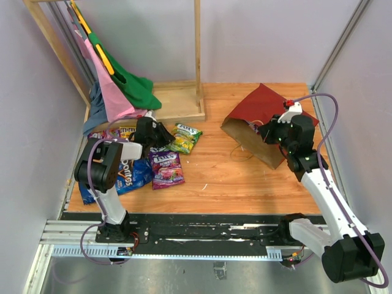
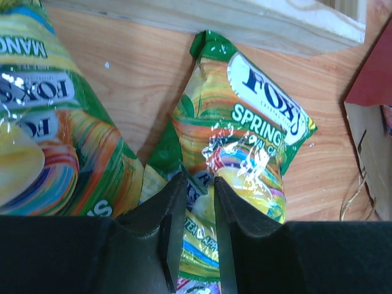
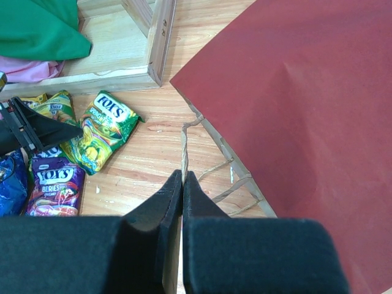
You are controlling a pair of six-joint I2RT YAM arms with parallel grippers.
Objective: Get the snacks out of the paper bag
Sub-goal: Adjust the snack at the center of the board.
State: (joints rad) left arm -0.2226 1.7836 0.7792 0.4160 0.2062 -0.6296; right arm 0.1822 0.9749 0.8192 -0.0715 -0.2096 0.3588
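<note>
Left tool hovers parted over one of two green packets.

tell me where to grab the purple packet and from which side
I'd pinch the purple packet at its near end, from above and the right: it lies flat, with bare table there, while the blue chip bag crowds its left.

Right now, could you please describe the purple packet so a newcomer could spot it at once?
Find the wooden rack at far left. Nearer the arms, the purple packet lies just right of the blue Doritos bag. Another purple packet lies farther left, by the rack.
</note>
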